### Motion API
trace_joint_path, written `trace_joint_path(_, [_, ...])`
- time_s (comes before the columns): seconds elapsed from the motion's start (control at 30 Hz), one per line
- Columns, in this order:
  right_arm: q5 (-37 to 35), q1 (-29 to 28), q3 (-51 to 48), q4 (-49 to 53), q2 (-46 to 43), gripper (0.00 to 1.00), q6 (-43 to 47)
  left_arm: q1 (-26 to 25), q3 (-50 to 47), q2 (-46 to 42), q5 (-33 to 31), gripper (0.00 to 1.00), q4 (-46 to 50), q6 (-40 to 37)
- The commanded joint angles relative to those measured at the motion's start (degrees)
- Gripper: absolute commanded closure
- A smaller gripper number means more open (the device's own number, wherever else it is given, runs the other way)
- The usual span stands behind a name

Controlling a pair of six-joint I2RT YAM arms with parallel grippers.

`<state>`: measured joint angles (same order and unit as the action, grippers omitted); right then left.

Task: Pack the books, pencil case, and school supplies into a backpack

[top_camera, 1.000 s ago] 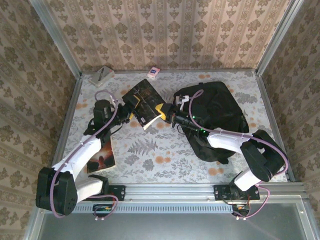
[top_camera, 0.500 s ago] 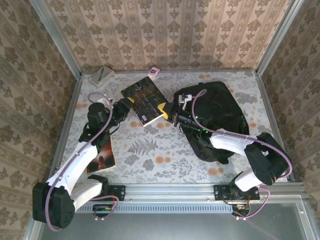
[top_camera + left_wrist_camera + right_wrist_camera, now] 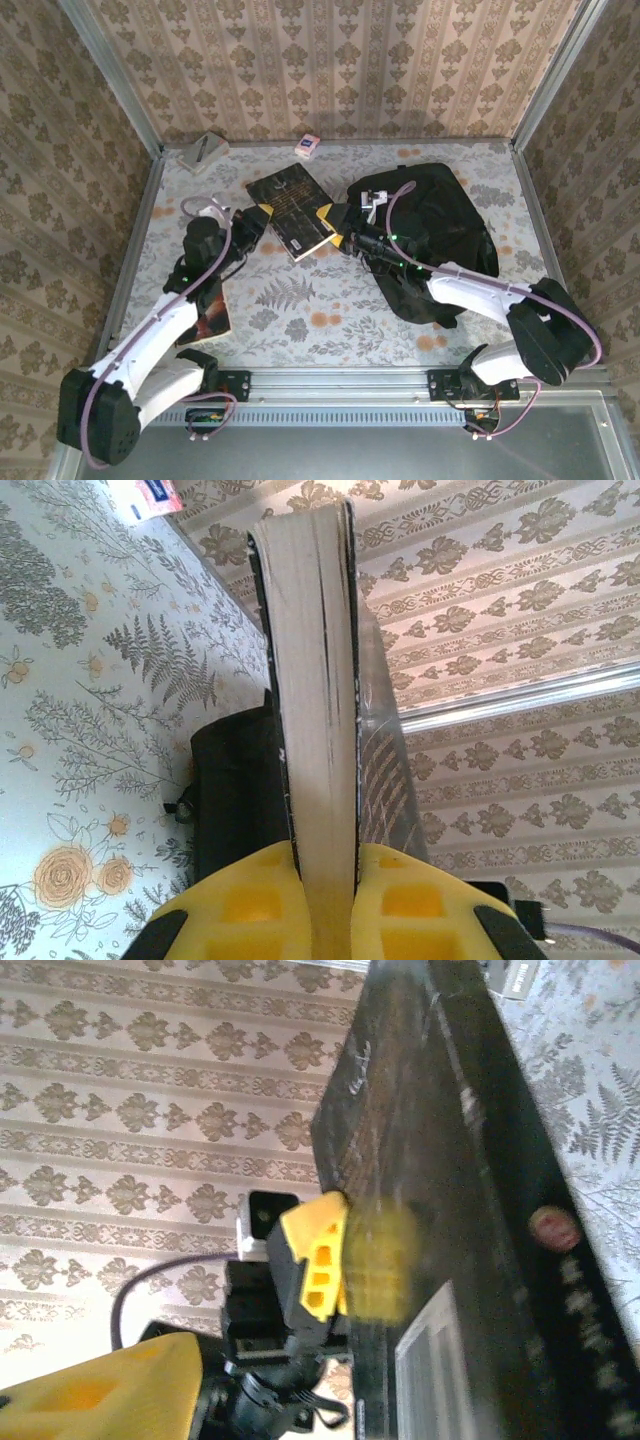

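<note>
"Top external view first: where is the black book (image 3: 290,205)?"

"Between the two arms, over the far half of the surface (image 3: 300,325) and just left of the backpack (image 3: 445,235). The left hand (image 3: 260,213) is at its left edge and the right hand (image 3: 335,225) at the opposite corner."

"Is the left hand gripping it?"

"Yes. In the left wrist view both yellow fingers (image 3: 245,905) press on the covers, with the page edge running up between them. It is clamped on the book."

"And the right hand?"

"In the right wrist view its one visible finger (image 3: 110,1385) stands off the cover, so that hand is parted, not gripping."

"What else lies about?"

"The backpack lies slumped on the right side, partly under the right arm. A dark book with an orange glow (image 3: 212,318) lies flat under the left arm. A pink-white packet (image 3: 307,147) sits by the far wall, and a small grey block (image 3: 203,152) sits in the far-left corner."
</note>
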<state>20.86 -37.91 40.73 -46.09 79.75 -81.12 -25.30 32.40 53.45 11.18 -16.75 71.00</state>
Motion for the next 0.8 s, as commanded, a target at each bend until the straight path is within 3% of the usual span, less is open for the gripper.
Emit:
trace_joint_path(0.0, [-4.24, -3.28, -0.26, -4.36, -1.99, 0.27, 1.43, -5.36, -2.50, -3.34, -13.93, 1.00, -3.43, 1.04])
trace_joint_path(0.1, [-5.89, -4.76, 0.00, -7.53, -0.48, 0.26, 1.08, -7.59, -3.99, -3.50, -16.76, 1.00, -5.34, 1.96])
trace_joint_path(0.17, [-6.54, -5.04, 0.23, -9.07, 1.84, 0.32, 0.97, -8.31, -4.54, -3.63, -17.38, 1.00, -6.09, 2.69])
trace_joint_path(0.3, [-9.38, -5.05, -0.39, -7.99, 1.46, 0.62, 3.20, -8.80, -4.40, -4.78, -17.80, 1.00, -5.16, 1.99])
trace_joint_path(0.43, [-12.18, -4.82, 0.23, 3.33, -3.23, 0.93, 8.38, -9.07, -3.19, -5.12, -16.78, 1.00, -2.34, 0.28])
trace_joint_path(0.5, [-12.86, -3.99, 1.08, 10.69, -5.60, 1.00, 11.03, -8.98, -0.99, -4.55, -14.60, 0.81, 0.68, -3.71])
trace_joint_path(0.57, [-13.91, -2.31, 1.11, 17.69, -8.94, 1.00, 14.03, -8.98, 2.86, -3.14, -11.41, 0.48, 4.51, -10.07])
trace_joint_path(0.6, [-14.42, -1.18, 1.02, 20.93, -10.73, 1.00, 15.56, -8.98, 4.98, -2.17, -9.77, 0.38, 6.21, -13.41])
trace_joint_path(0.67, [-16.61, 1.85, 0.54, 29.00, -15.93, 1.00, 18.63, -9.19, 10.99, 1.23, -6.58, 0.29, 12.16, -21.42])
trace_joint_path(0.77, [-20.75, 8.36, -0.84, 40.27, -23.74, 1.00, 20.30, -10.04, 20.03, 9.34, -1.21, 0.28, 19.20, -31.98])
